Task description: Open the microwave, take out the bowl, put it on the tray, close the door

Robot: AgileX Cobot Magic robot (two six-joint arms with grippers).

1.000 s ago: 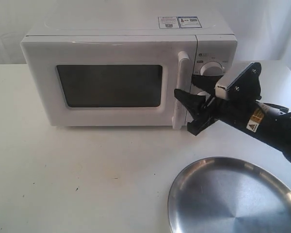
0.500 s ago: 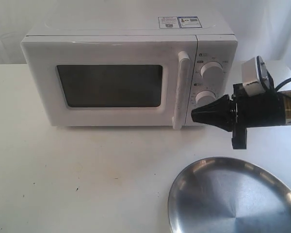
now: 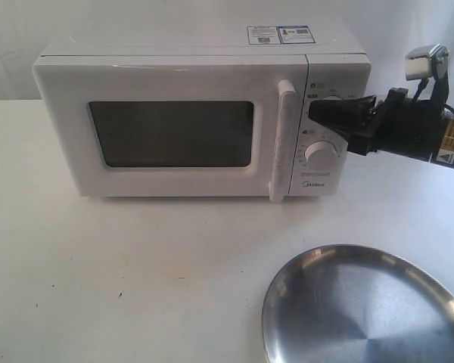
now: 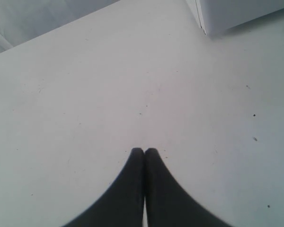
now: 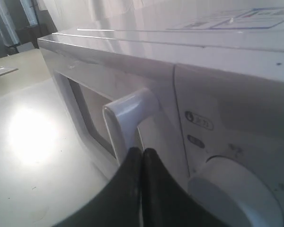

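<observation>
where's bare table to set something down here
Widest bare patch: the table in front of the microwave, left of the tray. A narrower strip runs between microwave and tray. Crowded at the knobs, where the shut right gripper hovers by the door handle.

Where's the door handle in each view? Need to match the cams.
Exterior: door handle is the upright white bar between the dark window and the knobs.
Left wrist: not in it; only the table and a white box corner, likely the microwave.
Right wrist: door handle sits just past the shut right gripper.
Shared landmark: stickers on the microwave top, also seen in the right wrist view.
</observation>
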